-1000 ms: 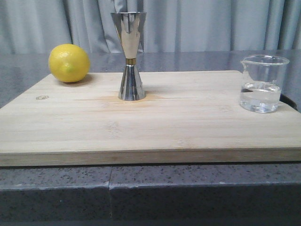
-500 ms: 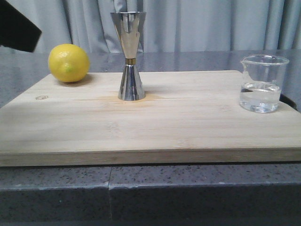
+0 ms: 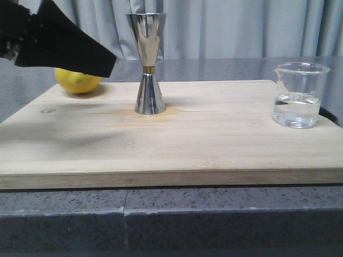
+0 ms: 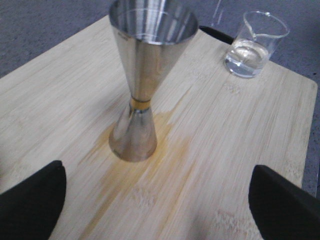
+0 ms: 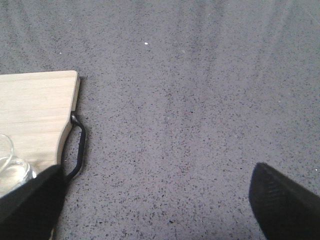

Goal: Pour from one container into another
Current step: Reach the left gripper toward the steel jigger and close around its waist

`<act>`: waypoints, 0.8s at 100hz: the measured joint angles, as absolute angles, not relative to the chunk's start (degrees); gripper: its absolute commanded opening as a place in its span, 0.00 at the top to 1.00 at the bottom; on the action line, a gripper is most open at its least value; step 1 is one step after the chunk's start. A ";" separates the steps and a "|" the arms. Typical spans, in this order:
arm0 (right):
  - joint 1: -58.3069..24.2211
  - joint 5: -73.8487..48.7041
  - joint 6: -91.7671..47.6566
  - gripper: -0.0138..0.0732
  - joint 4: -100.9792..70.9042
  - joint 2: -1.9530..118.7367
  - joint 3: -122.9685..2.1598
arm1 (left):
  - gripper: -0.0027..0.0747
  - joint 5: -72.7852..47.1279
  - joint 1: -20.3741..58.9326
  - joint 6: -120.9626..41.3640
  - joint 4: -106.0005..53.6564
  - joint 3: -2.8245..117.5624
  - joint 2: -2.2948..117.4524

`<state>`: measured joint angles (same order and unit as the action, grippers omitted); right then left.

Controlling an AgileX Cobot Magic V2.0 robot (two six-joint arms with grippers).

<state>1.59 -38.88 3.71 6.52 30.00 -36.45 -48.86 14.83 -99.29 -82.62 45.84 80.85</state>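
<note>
The steel hourglass jigger (image 3: 147, 64) with a gold waist band stands upright mid-board; the left wrist view shows the jigger (image 4: 145, 80) just beyond my fingers. The clear glass beaker (image 3: 298, 95) holds some clear liquid at the board's right end, and the beaker (image 4: 254, 44) stands far off in the left wrist view. My left gripper (image 4: 160, 200) is open and empty, its dark arm (image 3: 59, 45) reaching in from the upper left of the front view. My right gripper (image 5: 157, 200) is open over bare counter, with the beaker's rim (image 5: 7, 160) beside one finger.
A yellow lemon (image 3: 77, 80) sits at the back left of the bamboo cutting board (image 3: 214, 144), partly behind the left arm. A black handle loop (image 5: 77, 145) hangs off the board's right end. Grey speckled counter (image 5: 190, 100) surrounds the board; curtains hang behind.
The left arm has come in from the upper left toward the jigger, now covering the top of the lemon. Jigger and beaker have not moved.
</note>
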 measured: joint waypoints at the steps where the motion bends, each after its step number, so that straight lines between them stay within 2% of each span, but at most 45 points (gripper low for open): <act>1: 1.59 -38.88 3.71 0.08 6.52 30.00 -36.45 | 0.10 -49.09 14.79 -100.48 -83.06 45.84 81.13; 43: 1.59 -38.88 3.71 0.08 6.42 30.00 -36.45 | 0.10 -61.17 14.57 -122.14 -100.07 46.47 93.00; 80: 1.59 -38.88 3.71 0.08 6.42 30.00 -36.45 | 0.10 -65.89 14.57 -124.57 -101.51 52.26 100.39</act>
<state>1.59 -38.88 3.71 6.42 30.00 -36.45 -65.89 14.57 -124.57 -101.51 52.26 100.39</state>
